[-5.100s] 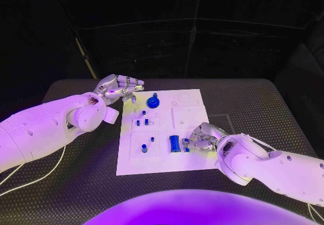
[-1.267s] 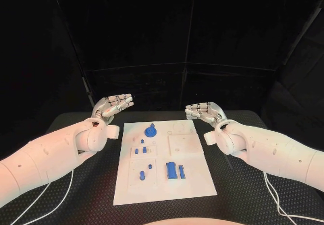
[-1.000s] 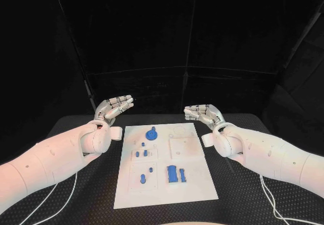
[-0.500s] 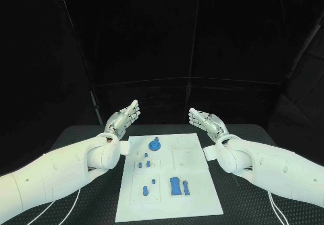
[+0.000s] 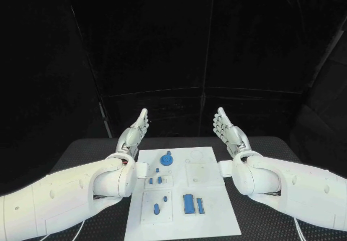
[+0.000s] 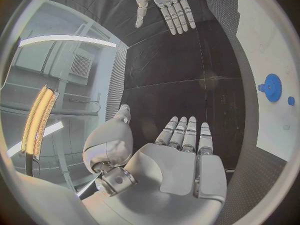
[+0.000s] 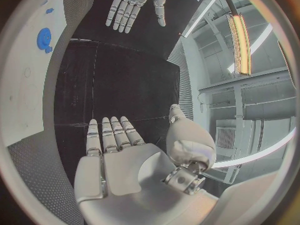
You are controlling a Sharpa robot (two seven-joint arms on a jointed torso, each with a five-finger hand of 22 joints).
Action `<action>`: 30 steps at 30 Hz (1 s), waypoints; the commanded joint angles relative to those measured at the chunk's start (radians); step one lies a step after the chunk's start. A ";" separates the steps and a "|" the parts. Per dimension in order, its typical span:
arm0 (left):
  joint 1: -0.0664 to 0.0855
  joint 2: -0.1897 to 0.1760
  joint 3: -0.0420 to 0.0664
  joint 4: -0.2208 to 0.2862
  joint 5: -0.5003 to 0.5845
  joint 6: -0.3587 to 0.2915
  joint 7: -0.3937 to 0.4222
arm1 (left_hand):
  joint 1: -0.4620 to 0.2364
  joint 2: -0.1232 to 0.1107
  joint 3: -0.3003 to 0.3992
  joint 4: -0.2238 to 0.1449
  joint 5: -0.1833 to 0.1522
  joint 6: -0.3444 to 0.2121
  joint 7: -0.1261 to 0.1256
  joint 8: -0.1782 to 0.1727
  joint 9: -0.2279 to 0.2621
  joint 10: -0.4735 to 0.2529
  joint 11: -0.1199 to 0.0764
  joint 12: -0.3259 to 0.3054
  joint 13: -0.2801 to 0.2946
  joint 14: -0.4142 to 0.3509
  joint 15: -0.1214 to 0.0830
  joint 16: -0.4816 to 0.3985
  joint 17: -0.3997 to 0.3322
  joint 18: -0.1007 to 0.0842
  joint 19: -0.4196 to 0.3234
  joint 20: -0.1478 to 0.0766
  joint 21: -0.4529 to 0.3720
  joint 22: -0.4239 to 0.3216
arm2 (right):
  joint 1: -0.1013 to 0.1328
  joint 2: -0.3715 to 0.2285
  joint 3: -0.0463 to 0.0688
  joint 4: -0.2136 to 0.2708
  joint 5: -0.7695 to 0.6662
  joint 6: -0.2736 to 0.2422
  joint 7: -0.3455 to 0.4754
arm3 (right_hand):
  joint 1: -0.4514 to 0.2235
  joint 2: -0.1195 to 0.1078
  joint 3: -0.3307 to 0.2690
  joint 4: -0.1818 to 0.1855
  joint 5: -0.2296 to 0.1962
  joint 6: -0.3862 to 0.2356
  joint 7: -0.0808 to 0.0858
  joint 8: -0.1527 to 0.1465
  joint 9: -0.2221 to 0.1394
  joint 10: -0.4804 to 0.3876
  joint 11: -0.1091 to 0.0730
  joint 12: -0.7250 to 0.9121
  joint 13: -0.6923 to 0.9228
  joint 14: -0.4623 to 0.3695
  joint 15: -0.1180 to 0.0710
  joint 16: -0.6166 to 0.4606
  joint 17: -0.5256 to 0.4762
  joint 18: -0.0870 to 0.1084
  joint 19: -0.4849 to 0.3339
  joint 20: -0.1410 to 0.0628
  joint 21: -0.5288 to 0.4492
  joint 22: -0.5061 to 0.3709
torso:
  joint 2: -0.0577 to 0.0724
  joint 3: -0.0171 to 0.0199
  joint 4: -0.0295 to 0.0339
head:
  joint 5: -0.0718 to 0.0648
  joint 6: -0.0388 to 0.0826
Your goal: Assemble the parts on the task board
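Observation:
The white task board lies lengthwise on the black table. A blue round part with a knob stands near its far end. Small blue pegs sit at mid-left, another peg at near left, and two blue blocks lie side by side at near right. My left hand and right hand are raised above the table's far edge, flat, fingers straight, palms facing each other, holding nothing. The left wrist view has my left hand, the right hand and the round part.
Black patterned table surface surrounds the board on all sides. In the right wrist view my right hand faces the left hand, with the board and round part off to one side. A dark curtain hangs behind.
Both hands have left the board and risen beyond its far end. Their curled fingers have straightened out flat. The camera has tilted, shifting the whole picture; the parts lie as before.

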State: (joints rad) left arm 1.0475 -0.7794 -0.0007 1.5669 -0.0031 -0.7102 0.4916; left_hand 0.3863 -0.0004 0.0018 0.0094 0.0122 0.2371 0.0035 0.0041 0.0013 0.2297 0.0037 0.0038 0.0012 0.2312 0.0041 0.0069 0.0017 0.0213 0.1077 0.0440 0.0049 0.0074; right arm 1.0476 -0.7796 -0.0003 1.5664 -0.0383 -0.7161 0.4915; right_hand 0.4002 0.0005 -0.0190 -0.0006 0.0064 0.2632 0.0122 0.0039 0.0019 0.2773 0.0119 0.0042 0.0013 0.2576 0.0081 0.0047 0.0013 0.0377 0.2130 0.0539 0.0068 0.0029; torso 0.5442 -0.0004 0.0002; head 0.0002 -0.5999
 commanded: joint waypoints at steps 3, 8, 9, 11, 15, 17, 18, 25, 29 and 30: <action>0.002 -0.001 0.001 0.003 0.003 -0.060 0.028 | -0.141 0.000 -0.002 -0.009 -0.012 -0.087 -0.003 -0.004 -0.001 -0.084 -0.004 -0.004 -0.001 -0.085 -0.004 -0.007 -0.002 -0.021 -0.108 -0.044 -0.005 -0.007 | 0.002 0.000 0.000 0.004 0.038 -0.054 0.029 | -0.148 -0.001 0.019 0.001 -0.006 -0.097 -0.012 -0.004 -0.002 -0.102 -0.012 -0.004 -0.001 -0.095 -0.008 -0.005 -0.001 -0.038 -0.078 -0.054 -0.007 -0.003 | 0.000 0.0004 -0.0002 | 0.000 0.000; 0.002 -0.001 0.001 0.003 0.003 -0.060 0.028 | -0.182 0.000 -0.002 -0.009 -0.012 -0.111 -0.003 -0.004 -0.001 -0.108 -0.004 -0.004 -0.001 -0.109 -0.004 -0.007 -0.002 -0.021 -0.108 -0.044 -0.005 -0.007 | 0.002 0.000 0.000 0.004 0.038 -0.054 0.029 | -0.187 -0.001 0.019 0.001 -0.006 -0.124 -0.012 -0.004 -0.002 -0.130 -0.012 -0.004 -0.001 -0.121 -0.008 -0.005 -0.001 -0.038 -0.098 -0.054 -0.007 -0.003 | 0.000 0.0004 -0.0002 | 0.000 0.000; 0.002 -0.001 0.001 0.003 0.003 -0.060 0.028 | -0.195 0.000 -0.002 -0.009 -0.012 -0.119 -0.003 -0.004 -0.001 -0.116 -0.004 -0.004 -0.001 -0.117 -0.004 -0.007 -0.002 -0.021 -0.108 -0.044 -0.005 -0.007 | 0.002 0.000 0.000 0.004 0.038 -0.054 0.029 | -0.202 -0.001 0.019 0.001 -0.006 -0.133 -0.012 -0.004 -0.002 -0.140 -0.012 -0.004 -0.001 -0.130 -0.008 -0.005 -0.001 -0.038 -0.106 -0.054 -0.007 -0.003 | 0.000 0.0004 -0.0002 | 0.000 0.000; 0.002 -0.001 0.001 0.003 0.003 -0.060 0.028 | -0.208 0.000 -0.002 -0.009 -0.012 -0.127 -0.003 -0.004 -0.001 -0.124 -0.004 -0.004 -0.001 -0.125 -0.004 -0.007 -0.002 -0.021 -0.108 -0.044 -0.005 -0.007 | 0.002 0.000 0.000 0.004 0.038 -0.054 0.029 | -0.215 -0.001 0.019 0.001 -0.006 -0.142 -0.012 -0.004 -0.002 -0.150 -0.012 -0.004 -0.001 -0.139 -0.008 -0.005 -0.001 -0.038 -0.112 -0.054 -0.007 -0.003 | 0.000 0.0004 -0.0002 | 0.000 0.000; 0.002 -0.001 0.001 0.003 0.003 -0.060 0.028 | -0.236 0.000 -0.002 -0.009 -0.012 -0.143 -0.003 -0.004 -0.001 -0.139 -0.004 -0.004 -0.001 -0.139 -0.004 -0.007 -0.002 -0.021 -0.108 -0.044 -0.005 -0.007 | 0.002 0.000 0.000 0.004 0.038 -0.054 0.029 | -0.240 -0.001 0.019 0.001 -0.006 -0.159 -0.012 -0.004 -0.002 -0.166 -0.012 -0.004 -0.001 -0.154 -0.008 -0.005 -0.001 -0.038 -0.125 -0.054 -0.007 -0.003 | 0.000 0.0004 -0.0002 | 0.000 0.000; 0.002 -0.001 0.001 0.003 0.003 -0.060 0.028 | -0.249 0.000 -0.002 -0.009 -0.012 -0.152 -0.003 -0.004 -0.001 -0.147 -0.004 -0.004 -0.001 -0.147 -0.004 -0.007 -0.002 -0.021 -0.108 -0.044 -0.005 -0.007 | 0.002 0.000 0.000 0.004 0.038 -0.054 0.029 | -0.256 -0.001 0.019 0.001 -0.006 -0.169 -0.012 -0.004 -0.002 -0.177 -0.012 -0.004 -0.001 -0.163 -0.008 -0.005 -0.001 -0.038 -0.133 -0.054 -0.007 -0.003 | 0.000 0.0004 -0.0002 | 0.000 0.000; 0.002 -0.001 0.001 0.003 0.003 -0.060 0.028 | -0.255 0.000 -0.002 -0.009 -0.012 -0.153 -0.003 -0.004 -0.001 -0.148 -0.004 -0.004 -0.001 -0.150 -0.004 -0.007 -0.002 -0.021 -0.108 -0.044 -0.005 -0.007 | 0.002 0.000 0.000 0.004 0.038 -0.054 0.029 | -0.262 -0.001 0.019 0.001 -0.006 -0.171 -0.012 -0.004 -0.002 -0.181 -0.012 -0.004 -0.001 -0.167 -0.008 -0.005 -0.001 -0.038 -0.136 -0.054 -0.007 -0.003 | 0.000 0.0004 -0.0002 | 0.000 0.000; 0.002 -0.001 0.001 0.003 0.003 -0.060 0.028 | -0.283 0.000 -0.002 -0.009 -0.012 -0.237 -0.003 -0.004 -0.001 -0.230 -0.004 -0.004 -0.001 -0.231 -0.004 -0.007 -0.002 -0.021 -0.108 -0.044 -0.005 -0.007 | 0.002 0.000 0.000 0.004 0.038 -0.054 0.029 | -0.294 -0.001 0.019 0.001 -0.006 -0.192 -0.012 -0.004 -0.002 -0.201 -0.012 -0.004 -0.001 -0.187 -0.008 -0.005 -0.001 -0.038 -0.213 -0.054 -0.007 -0.003 | 0.000 0.0004 -0.0002 | 0.000 0.000; 0.002 -0.001 0.001 0.003 0.003 -0.060 0.028 | -0.297 0.000 -0.002 -0.009 -0.012 -0.237 -0.003 -0.004 -0.001 -0.230 -0.004 -0.004 -0.001 -0.231 -0.004 -0.007 -0.002 -0.021 -0.108 -0.044 -0.005 -0.007 | 0.002 0.000 0.000 0.004 0.038 -0.054 0.029 | -0.308 -0.001 0.019 0.001 -0.006 -0.263 -0.012 -0.004 -0.002 -0.277 -0.012 -0.004 -0.001 -0.258 -0.008 -0.005 -0.001 -0.038 -0.213 -0.054 -0.007 -0.003 | 0.000 0.0004 -0.0002 | 0.000 0.000; 0.002 -0.001 0.001 0.003 0.003 -0.060 0.028 | -0.314 0.000 -0.002 -0.009 -0.012 -0.237 -0.003 -0.004 -0.001 -0.230 -0.004 -0.004 -0.001 -0.231 -0.004 -0.007 -0.002 -0.021 -0.108 -0.044 -0.005 -0.007 | 0.002 0.000 0.000 0.004 0.038 -0.054 0.029 | -0.326 -0.001 0.019 0.001 -0.006 -0.263 -0.012 -0.004 -0.002 -0.277 -0.012 -0.004 -0.001 -0.258 -0.008 -0.005 -0.001 -0.038 -0.213 -0.054 -0.007 -0.003 | 0.000 0.0004 -0.0002 | 0.000 0.000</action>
State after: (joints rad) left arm 1.0476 -0.7800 -0.0010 1.5682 0.0036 -0.7654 0.5002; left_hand 0.0645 0.0008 -0.0010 0.0066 0.0038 0.0054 -0.0001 0.0042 0.0011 0.0050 0.0001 0.0038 0.0017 0.0064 0.0001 0.0029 0.0010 0.0062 0.0076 -0.0015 0.0050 0.0014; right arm 1.0476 -0.7799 -0.0005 1.5675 0.0019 -0.7640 0.5061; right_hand 0.0601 0.0007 -0.0059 -0.0003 0.0064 0.0075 -0.0004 0.0039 0.0012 0.0116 0.0000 0.0037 0.0014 0.0070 -0.0005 0.0048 0.0015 0.0067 0.0053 -0.0002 0.0067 0.0014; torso 0.5442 0.0001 -0.0001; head -0.0001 -0.5999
